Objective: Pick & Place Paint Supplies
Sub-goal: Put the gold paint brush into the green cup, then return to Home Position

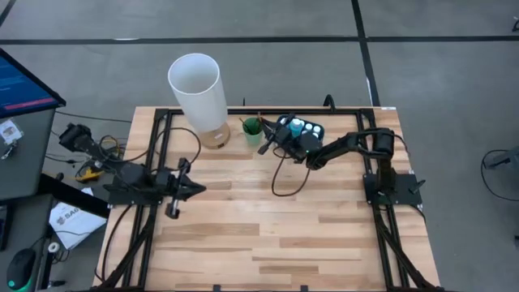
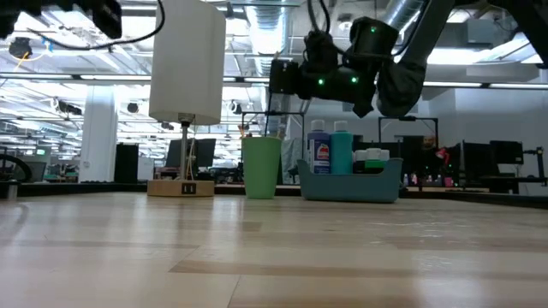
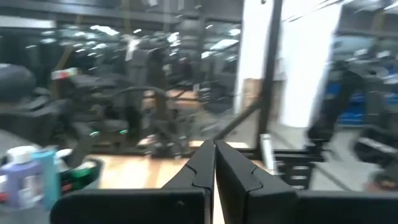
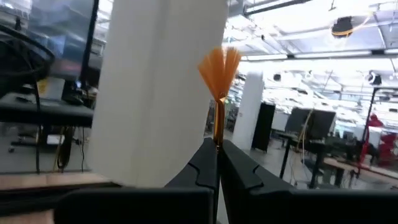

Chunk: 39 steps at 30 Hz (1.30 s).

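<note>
My right gripper [image 4: 218, 144] is shut on a thin brush with fanned orange bristles [image 4: 219, 67]. In the high view it [image 1: 265, 148] hovers beside the green cup [image 1: 252, 128], which holds dark brushes. In the low view it [image 2: 278, 79] hangs above the cup [image 2: 261, 167]. The blue tray [image 1: 302, 130] behind it holds white-capped bottles [image 2: 330, 147]. My left gripper [image 1: 199, 189] stands shut and empty at the table's left side, its fingers [image 3: 205, 163] pressed together. My right gripper pinches the brush's thin shaft [image 4: 218, 132] between its two fingertips, just below the bristles. The bristle end sticks out past the fingertips. The rest of the handle hangs down below the fingers. The brush is held clear above the table.
A lamp with a tall white shade [image 1: 197, 88] on a wooden base [image 2: 181, 187] stands at the far left of the wooden table [image 1: 268, 235]. A black cable [image 1: 284, 182] loops below the right arm. The table's near half lies bare.
</note>
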Motion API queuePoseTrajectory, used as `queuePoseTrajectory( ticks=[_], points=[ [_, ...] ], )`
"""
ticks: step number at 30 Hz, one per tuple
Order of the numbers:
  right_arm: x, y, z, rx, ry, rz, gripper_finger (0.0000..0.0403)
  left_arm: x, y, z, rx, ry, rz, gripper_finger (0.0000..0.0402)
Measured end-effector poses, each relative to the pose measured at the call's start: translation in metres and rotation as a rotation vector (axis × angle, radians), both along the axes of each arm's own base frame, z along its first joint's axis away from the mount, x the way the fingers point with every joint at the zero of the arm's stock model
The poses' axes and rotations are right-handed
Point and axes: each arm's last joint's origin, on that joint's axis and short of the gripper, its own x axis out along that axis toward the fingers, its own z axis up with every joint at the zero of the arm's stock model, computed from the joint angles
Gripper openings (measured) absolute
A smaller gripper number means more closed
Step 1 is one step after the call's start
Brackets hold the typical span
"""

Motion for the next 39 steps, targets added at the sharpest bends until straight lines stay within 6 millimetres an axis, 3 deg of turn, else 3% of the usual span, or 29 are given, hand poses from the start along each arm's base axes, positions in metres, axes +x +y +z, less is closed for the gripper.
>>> queuePoseTrajectory(
  ticks=[13, 30, 34, 39],
  points=[
    [0.002, -0.006, -0.010, 0.048, 0.087, -0.010, 0.0000, -0.023, 0.011, -0.046, -0.080, -0.081, -0.102, 0.0000],
    [0.003, -0.005, -0.015, 0.108, 0.121, 0.006, 0.0083, -0.023, 0.011, -0.046, -0.099, -0.084, -0.104, 0.0000],
    [0.002, 0.002, -0.001, 0.060, 0.136, -0.004, 0.0106, -0.023, 0.011, -0.046, -0.099, -0.084, -0.103, 0.0000],
    [-0.007, 0.027, 0.042, -0.015, 0.087, 0.002, 0.0135, -0.023, 0.011, -0.046, -0.099, -0.084, -0.103, 0.0000]
  ],
)
